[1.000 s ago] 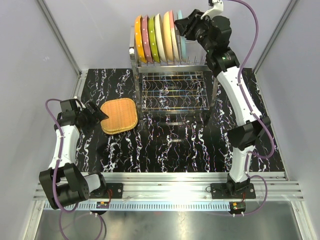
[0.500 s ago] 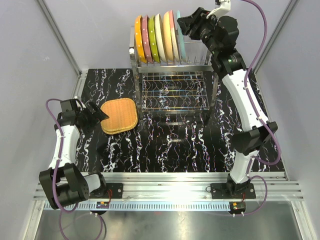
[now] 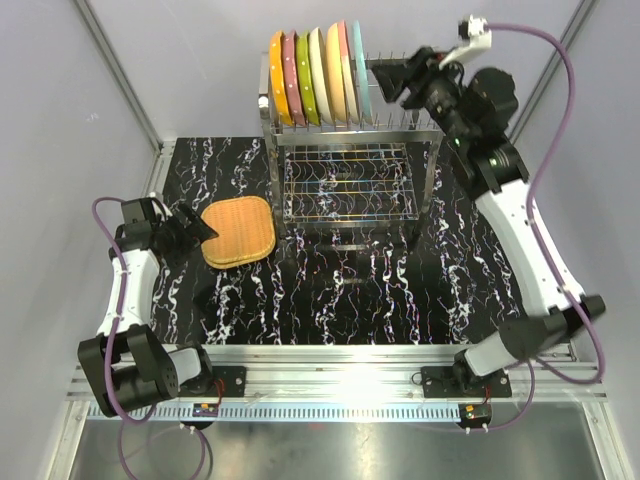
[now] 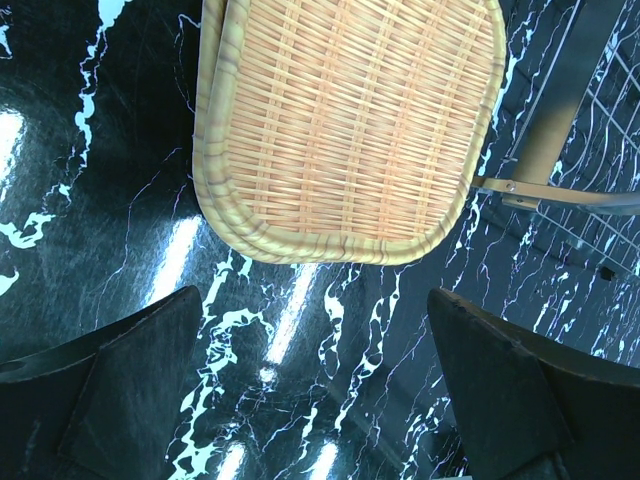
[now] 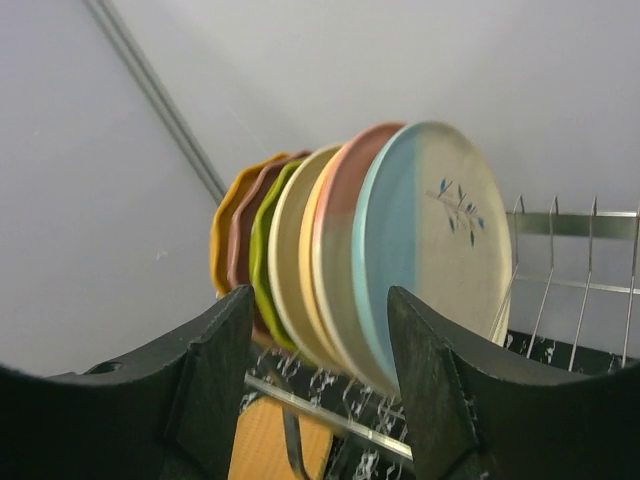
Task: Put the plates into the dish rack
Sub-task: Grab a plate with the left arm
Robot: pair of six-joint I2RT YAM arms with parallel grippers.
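Right gripper (image 3: 388, 74) has let go of the light-blue plate (image 3: 362, 70) and backed away.
Its jaws are apart and empty. The plate stands last in the dish rack (image 3: 345, 180) top row. The left gripper (image 4: 320, 330) gapes over the wicker mat (image 4: 350, 120). Loading looks finished.

Plates (image 5: 430, 240): glazed ceramic look, smooth, soft sheen; light blue one faintly speckled. Dish rack (image 3: 347, 183): polished steel wire and tubing, bright, reflective. Tray (image 4: 350, 120): woven straw-coloured wicker, ribbed, matt. Table (image 3: 340, 295): black white-veined marble-look top, glossy, lamp glare on it. Left gripper (image 4: 312, 305), right gripper (image 5: 320, 300): matt black plastic, faintly grainy. Arm shells (image 3: 520, 215): smooth white plastic. Cables (image 3: 520, 26): smooth purple sheath. Rail (image 3: 340, 362): brushed aluminium. Walls (image 3: 200, 60): matt, pale.
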